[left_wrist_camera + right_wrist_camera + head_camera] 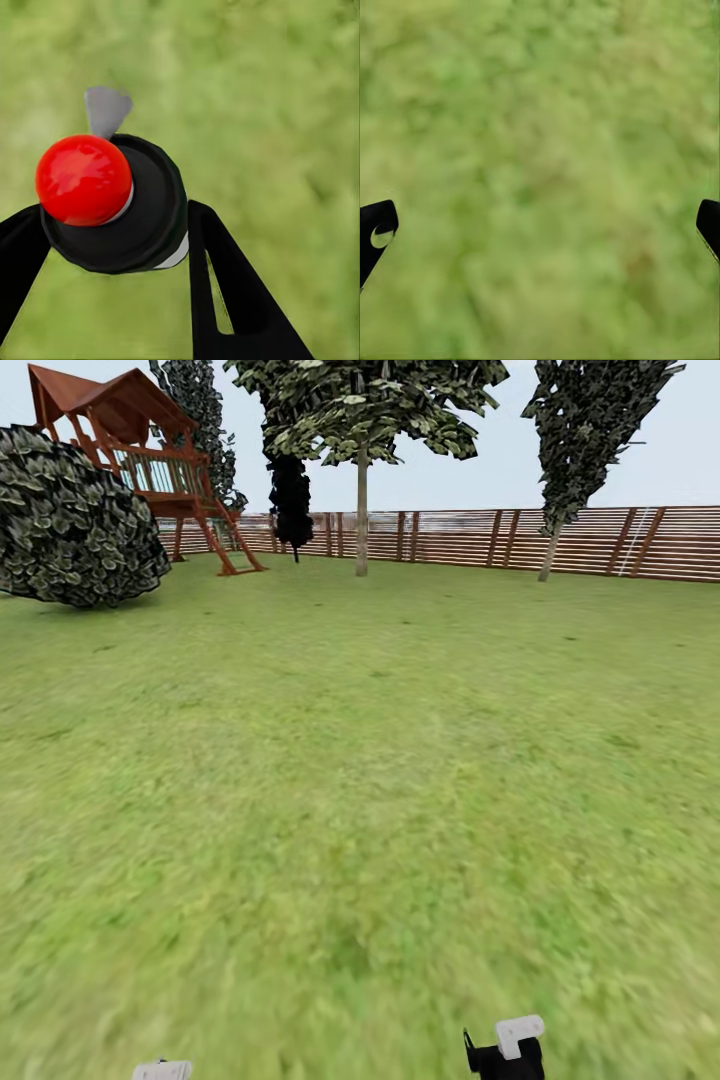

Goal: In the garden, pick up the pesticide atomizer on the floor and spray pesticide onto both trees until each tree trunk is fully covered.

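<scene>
The pesticide atomizer (112, 202), a black bottle with a red round top and a grey nozzle, sits between the two black fingers of my left gripper (116, 217), which is shut on it above grass. Its pale tip (162, 1070) peeks in at the head view's lower edge. My right gripper (544, 225) is open, its fingertips far apart over bare grass, and part of it (505, 1050) shows low in the head view. A tree (362, 510) with a bare pale trunk and a leafy crown stands far ahead by the fence. No whitish specks show on it.
Wide green lawn (380, 760) stretches ahead to a brown slat fence (600, 540). A wooden playhouse (140, 460) and a big round bush (70, 520) stand at the far left. Dark narrow trees (290, 500) and a leaning one (580, 440) line the fence.
</scene>
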Motion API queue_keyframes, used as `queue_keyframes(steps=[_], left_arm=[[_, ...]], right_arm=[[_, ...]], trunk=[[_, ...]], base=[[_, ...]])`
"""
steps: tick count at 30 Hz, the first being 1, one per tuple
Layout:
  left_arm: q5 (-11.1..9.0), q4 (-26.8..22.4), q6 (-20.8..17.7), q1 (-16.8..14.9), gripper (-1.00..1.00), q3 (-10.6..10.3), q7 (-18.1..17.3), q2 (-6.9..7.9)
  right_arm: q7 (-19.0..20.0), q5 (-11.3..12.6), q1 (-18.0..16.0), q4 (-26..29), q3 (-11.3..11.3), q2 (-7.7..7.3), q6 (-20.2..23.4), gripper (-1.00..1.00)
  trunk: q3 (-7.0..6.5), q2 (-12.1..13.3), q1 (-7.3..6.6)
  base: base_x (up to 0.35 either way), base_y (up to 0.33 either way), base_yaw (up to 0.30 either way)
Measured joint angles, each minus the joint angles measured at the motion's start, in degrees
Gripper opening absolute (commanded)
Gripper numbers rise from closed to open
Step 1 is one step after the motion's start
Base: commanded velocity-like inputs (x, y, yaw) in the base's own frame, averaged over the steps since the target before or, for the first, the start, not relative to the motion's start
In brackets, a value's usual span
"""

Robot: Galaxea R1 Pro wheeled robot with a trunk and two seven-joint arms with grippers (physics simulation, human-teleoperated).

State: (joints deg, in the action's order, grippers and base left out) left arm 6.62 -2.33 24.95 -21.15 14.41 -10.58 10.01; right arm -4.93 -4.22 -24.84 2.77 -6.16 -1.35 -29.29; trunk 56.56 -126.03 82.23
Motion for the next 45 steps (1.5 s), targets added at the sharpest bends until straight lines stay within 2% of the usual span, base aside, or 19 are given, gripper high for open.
queue_keyframes(steps=[45], left_arm=[[0.0,0.0,0.0,0.0,-1.0,0.0,0.0,-0.09]], right_arm=[[0.0,0.0,0.0,0.0,0.0,-0.03,0.0,1.0]], trunk=[[0.0,0.0,0.0]], base=[[0.34,0.0,-0.018]])
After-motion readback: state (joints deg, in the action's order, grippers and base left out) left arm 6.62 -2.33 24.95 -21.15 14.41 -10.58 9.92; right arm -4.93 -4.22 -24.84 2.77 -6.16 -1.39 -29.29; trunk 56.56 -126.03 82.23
